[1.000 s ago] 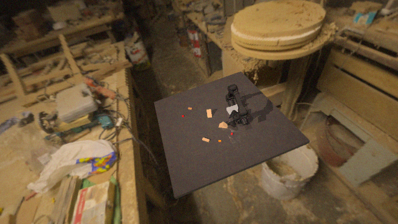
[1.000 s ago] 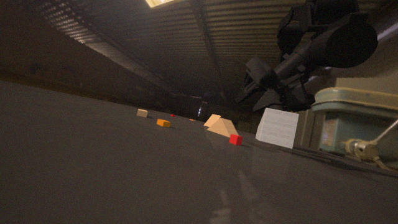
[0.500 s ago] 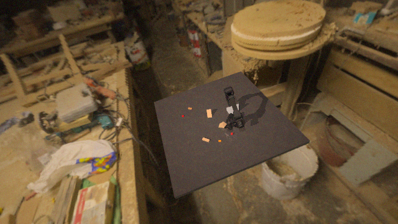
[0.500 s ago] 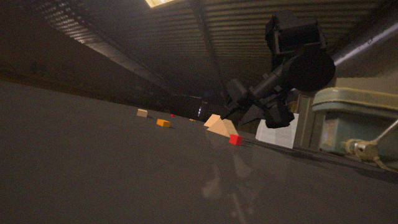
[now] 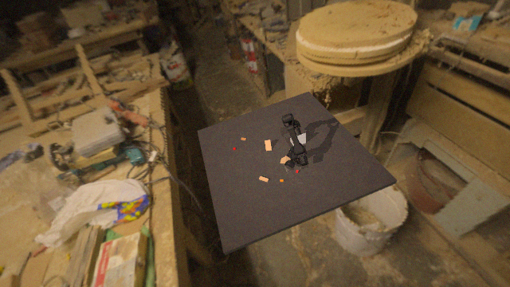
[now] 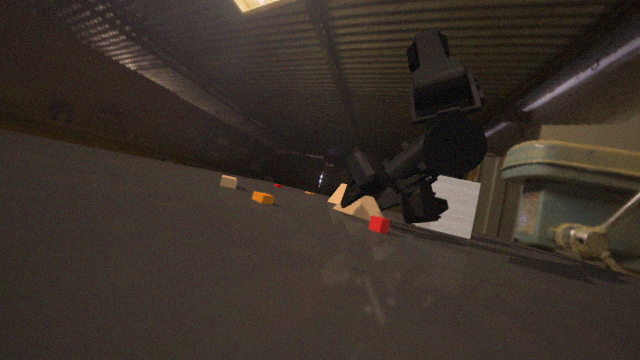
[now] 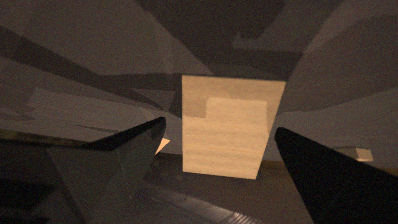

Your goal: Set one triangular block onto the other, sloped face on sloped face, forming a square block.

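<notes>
Pale tan wood marks the two triangular blocks. One, the near triangular block [image 6: 361, 206], lies on the dark grey desk [image 5: 255, 215] a little toward the right edge from the middle, directly under the arm [image 5: 293, 137]; in the top view only a corner of it [image 5: 284, 159] shows beside the claw [image 5: 292, 163]. The far triangular block [image 5: 268, 145] lies apart from it, nearer the desk's back-left edge, with bare desk between the two. The claw [image 6: 387, 200] is released, spread wide and grasping nothing. In the wrist view its two dark fingers stand to either side of a tan block face [image 7: 230, 127], and a small tan corner [image 7: 162, 145] peeks out beside the left finger. A red cube [image 6: 379, 224] sits just beside the near triangular block. An orange cube [image 6: 262, 197] and a small tan bar [image 6: 228, 181] lie farther toward the front-left edge.
</notes>
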Controlling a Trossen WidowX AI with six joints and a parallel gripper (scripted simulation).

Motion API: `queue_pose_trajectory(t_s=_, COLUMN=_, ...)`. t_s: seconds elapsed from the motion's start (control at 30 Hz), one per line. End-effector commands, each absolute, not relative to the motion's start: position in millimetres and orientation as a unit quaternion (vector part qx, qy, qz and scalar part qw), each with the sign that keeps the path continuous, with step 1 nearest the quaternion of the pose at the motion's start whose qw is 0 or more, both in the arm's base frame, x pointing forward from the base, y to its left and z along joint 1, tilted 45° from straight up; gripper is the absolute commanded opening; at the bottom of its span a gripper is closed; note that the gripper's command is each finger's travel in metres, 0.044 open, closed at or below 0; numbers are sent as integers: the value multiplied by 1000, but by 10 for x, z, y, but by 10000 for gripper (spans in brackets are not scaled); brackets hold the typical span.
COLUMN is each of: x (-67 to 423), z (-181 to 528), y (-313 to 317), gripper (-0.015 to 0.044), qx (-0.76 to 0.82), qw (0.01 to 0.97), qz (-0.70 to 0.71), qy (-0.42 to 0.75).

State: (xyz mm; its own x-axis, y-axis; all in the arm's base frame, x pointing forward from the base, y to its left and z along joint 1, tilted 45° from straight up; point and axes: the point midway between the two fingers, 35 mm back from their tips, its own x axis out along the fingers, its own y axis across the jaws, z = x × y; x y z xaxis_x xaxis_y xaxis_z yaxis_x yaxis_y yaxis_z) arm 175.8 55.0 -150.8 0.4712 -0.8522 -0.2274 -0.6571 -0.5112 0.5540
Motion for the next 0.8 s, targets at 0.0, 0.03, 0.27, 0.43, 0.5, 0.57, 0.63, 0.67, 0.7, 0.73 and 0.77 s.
queue_pose_trajectory(t_s=0.0, x=1758, z=-1509, y=552, gripper=387, qx=834, qw=199, qz=-244, qy=-452)
queue_pose_trajectory(t_s=0.03, x=1758, z=-1509, y=552, gripper=361, qx=834, qw=199, qz=-244, qy=-452)
queue_pose_trajectory(t_s=0.27, x=1758, z=-1509, y=552, gripper=217, qx=834, qw=199, qz=-244, qy=-452)
queue_pose_trajectory(t_s=0.43, x=1758, z=-1509, y=552, gripper=183, qx=834, qw=199, qz=-244, qy=-452)
queue_pose_trajectory(t_s=0.5, x=1758, z=-1509, y=552, gripper=131, qx=834, qw=199, qz=-244, qy=-452)
queue_pose_trajectory(t_s=0.57, x=1759, z=-1504, y=558, gripper=78, qx=834, qw=199, qz=-244, qy=-452)
queue_pose_trajectory(t_s=0.63, x=1768, z=-1472, y=598, gripper=26, qx=834, qw=199, qz=-245, qy=-452)
queue_pose_trajectory(t_s=0.67, x=1776, z=-1446, y=630, gripper=0, qx=834, qw=199, qz=-245, qy=-452)
queue_pose_trajectory(t_s=0.7, x=1783, z=-1418, y=664, gripper=0, qx=834, qw=199, qz=-245, qy=-452)
queue_pose_trajectory(t_s=0.73, x=1790, z=-1389, y=698, gripper=0, qx=834, qw=199, qz=-245, qy=-452)
queue_pose_trajectory(t_s=0.77, x=1796, z=-1359, y=731, gripper=0, qx=834, qw=199, qz=-245, qy=-452)
